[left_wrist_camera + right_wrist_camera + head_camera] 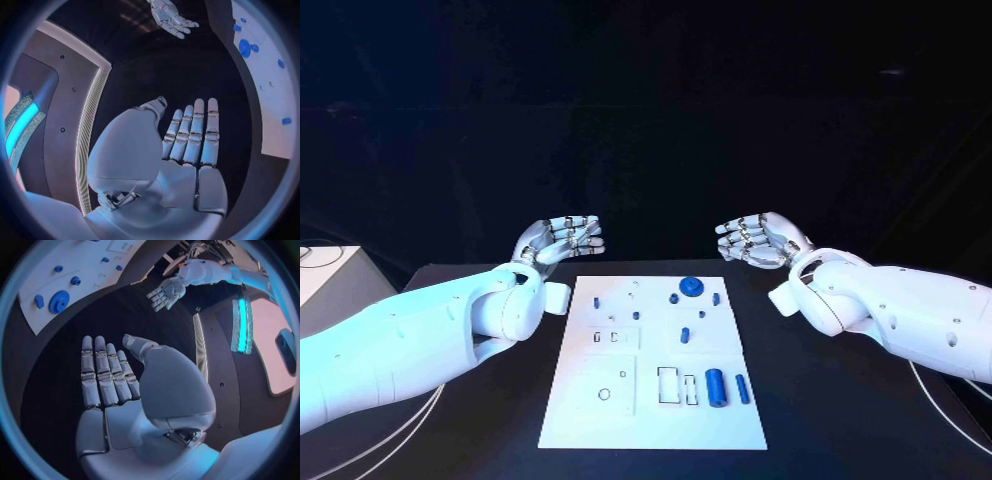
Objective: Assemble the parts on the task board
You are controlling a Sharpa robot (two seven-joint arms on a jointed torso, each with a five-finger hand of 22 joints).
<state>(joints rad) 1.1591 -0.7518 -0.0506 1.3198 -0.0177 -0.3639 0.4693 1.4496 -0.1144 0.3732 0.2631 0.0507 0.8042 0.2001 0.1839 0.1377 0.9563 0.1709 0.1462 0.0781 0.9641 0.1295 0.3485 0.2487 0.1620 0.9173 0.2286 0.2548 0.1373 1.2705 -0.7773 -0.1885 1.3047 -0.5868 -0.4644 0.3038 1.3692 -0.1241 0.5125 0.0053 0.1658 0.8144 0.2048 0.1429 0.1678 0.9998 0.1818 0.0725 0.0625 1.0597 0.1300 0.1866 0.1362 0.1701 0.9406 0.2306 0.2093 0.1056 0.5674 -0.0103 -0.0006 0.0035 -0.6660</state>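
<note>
While both arms reach over the black bench (848, 420), the left hand (561, 238) hovers beyond the far left corner of the task board (581, 410), holding nothing, its fingers straight and side by side in the left wrist view (190, 135). It touches no part; the board lies nearer the robot than the hand and to its right.

On the white board, small blue parts sit apart from one another: a short peg (596, 301) near the left of the far section, a round disc-shaped part (691, 286) at the far edge with a smaller piece (674, 298) just beside it, another small peg (715, 298) to its right, and one more peg (685, 335) near the middle. Toward the near right corner a thick blue cylinder (715, 387) lies beside a thinner blue rod (741, 389).

Off the far right corner, the right hand (759, 240) hangs empty as well, fingers extended together in the right wrist view (106, 372), well apart from the disc-shaped part, which is the nearest piece to it.
</note>
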